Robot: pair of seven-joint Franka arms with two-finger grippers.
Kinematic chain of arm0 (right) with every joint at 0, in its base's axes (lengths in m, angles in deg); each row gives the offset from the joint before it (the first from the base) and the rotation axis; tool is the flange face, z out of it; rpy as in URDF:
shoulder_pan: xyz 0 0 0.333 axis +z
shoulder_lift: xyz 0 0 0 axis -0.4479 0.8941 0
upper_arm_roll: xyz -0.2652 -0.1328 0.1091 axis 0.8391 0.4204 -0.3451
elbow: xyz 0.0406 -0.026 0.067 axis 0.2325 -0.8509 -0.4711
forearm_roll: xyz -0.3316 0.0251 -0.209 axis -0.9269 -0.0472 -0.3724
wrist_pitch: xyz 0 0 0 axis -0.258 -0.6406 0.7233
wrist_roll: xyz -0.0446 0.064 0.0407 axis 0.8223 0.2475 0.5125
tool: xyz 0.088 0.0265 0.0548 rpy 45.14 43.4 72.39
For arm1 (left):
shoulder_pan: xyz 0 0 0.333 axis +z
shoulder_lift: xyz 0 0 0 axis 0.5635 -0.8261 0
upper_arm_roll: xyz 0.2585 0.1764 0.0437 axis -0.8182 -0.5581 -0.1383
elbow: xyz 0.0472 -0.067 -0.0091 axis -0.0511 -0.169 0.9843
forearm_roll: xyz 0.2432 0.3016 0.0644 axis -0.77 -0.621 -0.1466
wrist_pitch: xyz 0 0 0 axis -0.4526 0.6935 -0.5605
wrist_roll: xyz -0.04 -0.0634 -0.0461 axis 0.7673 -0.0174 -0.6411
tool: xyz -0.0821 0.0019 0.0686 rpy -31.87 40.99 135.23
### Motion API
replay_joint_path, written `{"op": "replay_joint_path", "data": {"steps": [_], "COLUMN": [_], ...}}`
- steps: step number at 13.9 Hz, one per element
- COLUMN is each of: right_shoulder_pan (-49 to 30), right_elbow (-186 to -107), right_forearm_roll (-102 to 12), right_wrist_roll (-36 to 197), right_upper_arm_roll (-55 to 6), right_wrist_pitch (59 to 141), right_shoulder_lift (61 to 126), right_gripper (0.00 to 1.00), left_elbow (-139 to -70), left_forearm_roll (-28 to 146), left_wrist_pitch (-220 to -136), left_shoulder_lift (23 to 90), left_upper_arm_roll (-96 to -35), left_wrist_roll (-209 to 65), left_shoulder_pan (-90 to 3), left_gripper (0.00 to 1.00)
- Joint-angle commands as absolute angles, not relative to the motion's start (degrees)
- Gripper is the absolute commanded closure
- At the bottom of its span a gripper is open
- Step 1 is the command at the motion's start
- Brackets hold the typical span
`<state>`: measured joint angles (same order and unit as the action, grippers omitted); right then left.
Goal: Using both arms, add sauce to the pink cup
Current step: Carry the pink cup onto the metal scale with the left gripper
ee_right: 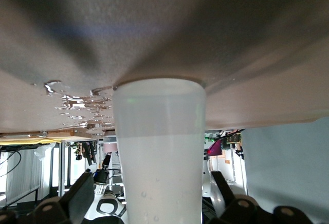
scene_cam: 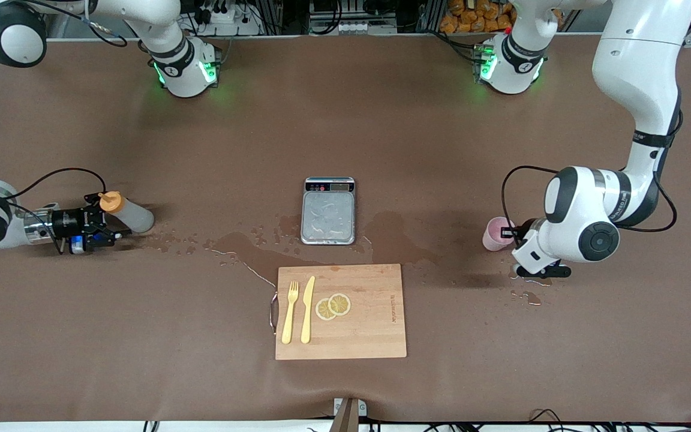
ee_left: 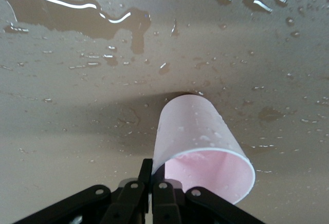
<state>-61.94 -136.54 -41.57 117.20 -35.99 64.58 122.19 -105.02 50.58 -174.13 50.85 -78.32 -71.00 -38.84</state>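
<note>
The sauce bottle point(scene_cam: 128, 215), whitish with an orange cap, stands with its base on the table at the right arm's end. My right gripper point(scene_cam: 114, 231) is level beside it. In the right wrist view the bottle point(ee_right: 159, 147) fills the space between the spread fingers point(ee_right: 77, 198), with a small gap on each side. The pink cup point(scene_cam: 496, 234) sits at the left arm's end. My left gripper point(scene_cam: 516, 231) is at the cup. In the left wrist view the left gripper point(ee_left: 152, 175) pinches the cup's wall at the rim point(ee_left: 205, 152), one finger inside and one outside.
A metal kitchen scale point(scene_cam: 328, 210) sits mid-table. Nearer the front camera lies a wooden cutting board point(scene_cam: 375, 324) with a yellow fork point(scene_cam: 290, 312), a knife point(scene_cam: 308, 309) and lemon slices point(scene_cam: 332, 306). Water puddles point(scene_cam: 243, 246) spread between the bottle and the scale.
</note>
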Motion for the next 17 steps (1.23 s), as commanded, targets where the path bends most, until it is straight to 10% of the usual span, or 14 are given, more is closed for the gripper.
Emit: {"op": "replay_joint_path", "data": {"steps": [1,4,17], "right_shoulder_pan": [-61.77,-61.77,-58.08], "right_elbow": [-136.6,-136.6,-130.54], "right_forearm_roll": [-40.83,-40.83,-41.44], "right_wrist_roll": [115.66,115.12,125.31], "right_upper_arm_roll": [-35.84,-35.84,-36.1], "right_wrist_pitch": [63.3,63.21,62.5], "right_shoulder_lift": [122.19,122.19,120.17], "right_gripper": [0.22,0.45,0.49], "left_elbow": [-105.2,-103.98,-92.03], "left_forearm_roll": [51.36,53.12,55.05], "left_wrist_pitch": [-174.03,-173.25,-169.9], "left_shoulder_lift": [54.71,56.56,49.19], "left_upper_arm_roll": [-77.32,-72.76,-62.37], "left_wrist_roll": [-70.03,-63.55,-32.51], "left_shoulder_pan": [-39.13,-39.13,-50.81], "left_gripper": [1.0,1.0,1.0]}}
